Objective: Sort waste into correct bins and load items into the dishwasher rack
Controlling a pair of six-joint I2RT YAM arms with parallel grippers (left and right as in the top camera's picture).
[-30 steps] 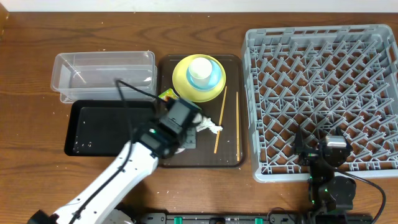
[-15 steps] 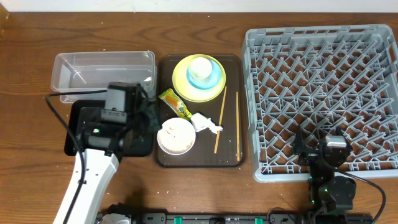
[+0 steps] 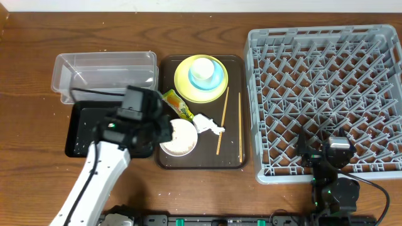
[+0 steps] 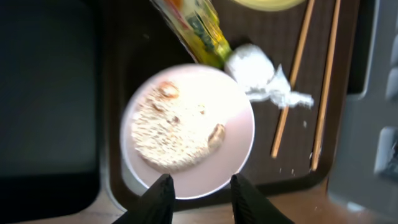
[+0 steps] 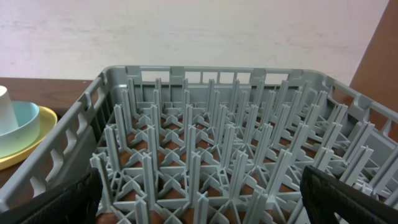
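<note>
Bowl (image 4: 186, 130), pale pink and holding rice-like crumbs (image 4: 165, 134), sits on the brown serving tray (image 3: 232, 154) directly beneath the left gripper (image 4: 200, 190), whose jaws stand partly apart, gripping nothing. Dark wood-grain table (image 3: 31, 75) spreads all around. Right gripper (image 5: 199, 202), spread wide and empty, faces the grey rack (image 5: 205, 155); a pale wall (image 5: 186, 31) rises beyond it.

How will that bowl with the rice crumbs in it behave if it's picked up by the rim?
The bowl looks rigid and glossy, so a rim pinch may slip. Its loose crumbs would probably slide or spill if it tilts. It seems light, so a push would likely skate it across the brown tray.
</note>
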